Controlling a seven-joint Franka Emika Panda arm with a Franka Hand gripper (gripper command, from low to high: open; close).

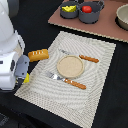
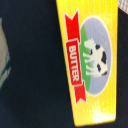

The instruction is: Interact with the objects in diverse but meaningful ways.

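The yellow butter block (image 2: pixel 89 60), with a red "BUTTER" ribbon and a cow on its label, fills the wrist view over a black surface. In the exterior view only a yellow corner of the butter block (image 1: pixel 26 78) shows, right under my gripper (image 1: pixel 23 74) at the placemat's left edge. My fingers are hidden in the wrist view. The golden-brown bread loaf (image 1: pixel 38 54) lies just beyond the gripper. At the back, one grey-blue pot (image 1: pixel 69 10) holds the yellow cheese wedge (image 1: pixel 68 7) and a second pot (image 1: pixel 91 13) holds the red tomato (image 1: pixel 87 8).
A striped placemat (image 1: pixel 95 85) carries a tan plate (image 1: pixel 69 66), a fork (image 1: pixel 65 80) and a knife (image 1: pixel 80 56), both with orange handles. The pots stand on a brown board (image 1: pixel 107 27), with another bowl (image 1: pixel 122 17) at the exterior view's right.
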